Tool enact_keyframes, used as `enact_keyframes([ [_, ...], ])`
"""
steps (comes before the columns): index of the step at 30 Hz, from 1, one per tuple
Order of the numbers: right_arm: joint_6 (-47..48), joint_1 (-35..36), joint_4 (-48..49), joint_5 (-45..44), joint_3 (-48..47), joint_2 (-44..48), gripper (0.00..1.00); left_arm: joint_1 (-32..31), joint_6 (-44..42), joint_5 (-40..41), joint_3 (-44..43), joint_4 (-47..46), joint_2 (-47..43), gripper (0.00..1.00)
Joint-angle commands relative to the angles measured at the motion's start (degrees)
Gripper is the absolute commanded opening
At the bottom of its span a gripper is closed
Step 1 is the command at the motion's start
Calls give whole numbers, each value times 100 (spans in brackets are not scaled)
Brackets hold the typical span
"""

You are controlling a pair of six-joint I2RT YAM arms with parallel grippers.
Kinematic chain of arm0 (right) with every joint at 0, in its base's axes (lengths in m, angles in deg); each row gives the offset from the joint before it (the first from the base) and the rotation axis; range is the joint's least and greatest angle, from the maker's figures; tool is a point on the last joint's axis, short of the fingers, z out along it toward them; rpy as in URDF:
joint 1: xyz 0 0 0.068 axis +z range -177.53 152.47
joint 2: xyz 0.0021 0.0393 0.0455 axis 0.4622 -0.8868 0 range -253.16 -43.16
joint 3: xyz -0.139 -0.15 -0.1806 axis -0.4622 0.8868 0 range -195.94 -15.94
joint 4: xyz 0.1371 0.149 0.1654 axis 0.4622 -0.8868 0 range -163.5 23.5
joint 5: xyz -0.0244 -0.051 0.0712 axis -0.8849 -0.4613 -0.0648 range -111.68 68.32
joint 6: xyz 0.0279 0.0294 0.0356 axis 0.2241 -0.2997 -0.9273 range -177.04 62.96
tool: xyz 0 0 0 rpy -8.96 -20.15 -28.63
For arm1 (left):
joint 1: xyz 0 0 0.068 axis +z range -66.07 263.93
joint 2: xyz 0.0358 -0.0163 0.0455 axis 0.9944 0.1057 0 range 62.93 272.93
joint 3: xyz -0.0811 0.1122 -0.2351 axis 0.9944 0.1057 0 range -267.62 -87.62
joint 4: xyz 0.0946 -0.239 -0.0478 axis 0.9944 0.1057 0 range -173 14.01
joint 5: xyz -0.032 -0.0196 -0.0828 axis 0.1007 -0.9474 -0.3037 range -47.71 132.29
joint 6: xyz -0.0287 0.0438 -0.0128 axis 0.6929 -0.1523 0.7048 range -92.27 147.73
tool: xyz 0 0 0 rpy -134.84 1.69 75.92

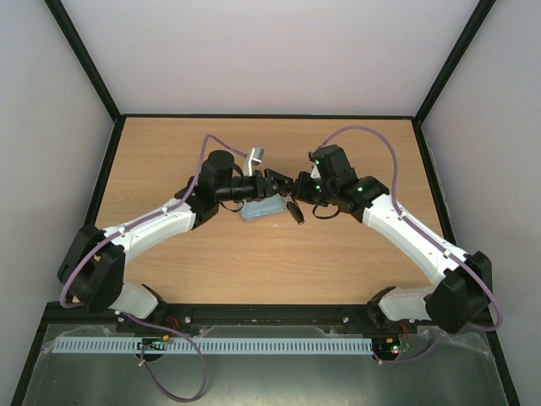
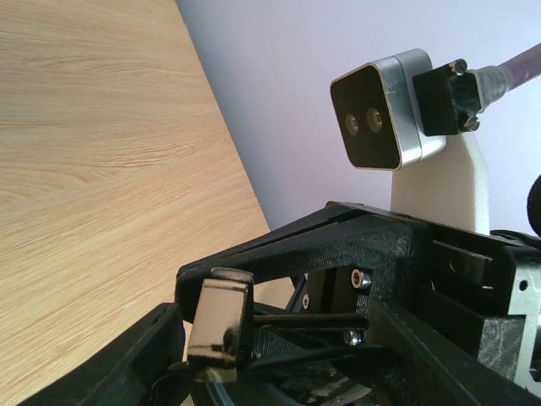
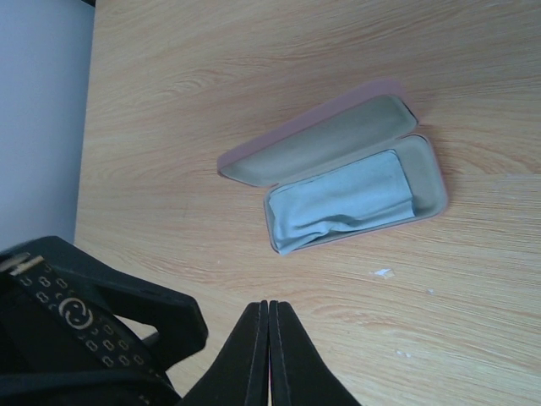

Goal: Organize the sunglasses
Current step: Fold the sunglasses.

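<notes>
the sunglasses (image 1: 294, 211) hang in the air beside the open pink case (image 3: 321, 139), gripped by the half-spread left gripper (image 1: 275, 180), the right gripper (image 3: 269, 309) pinched closed on nothing visible, so laying them onto the blue cloth (image 3: 338, 203) seems not yet done.

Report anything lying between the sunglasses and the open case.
The case has its lid open, but a blue cloth lies in its bottom half, where the sunglasses would likely go. Nothing else visible stands between them.
</notes>
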Motion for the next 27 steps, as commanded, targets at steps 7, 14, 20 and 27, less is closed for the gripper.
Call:
enact_keyframes([
  [7,643,-757,-910,377,310,1034,7,25,-417,-1361,-204,-379,-83,49],
  [14,875,-853,-337,2129,728,1740,21,24,-348,-2365,108,-1055,-371,50],
  [20,399,-853,731,3722,1426,2287,22,24,271,-2779,348,-2071,-521,51],
  [27,90,-852,1180,3995,1502,2588,23,15,466,-2925,386,-2379,-527,51],
])
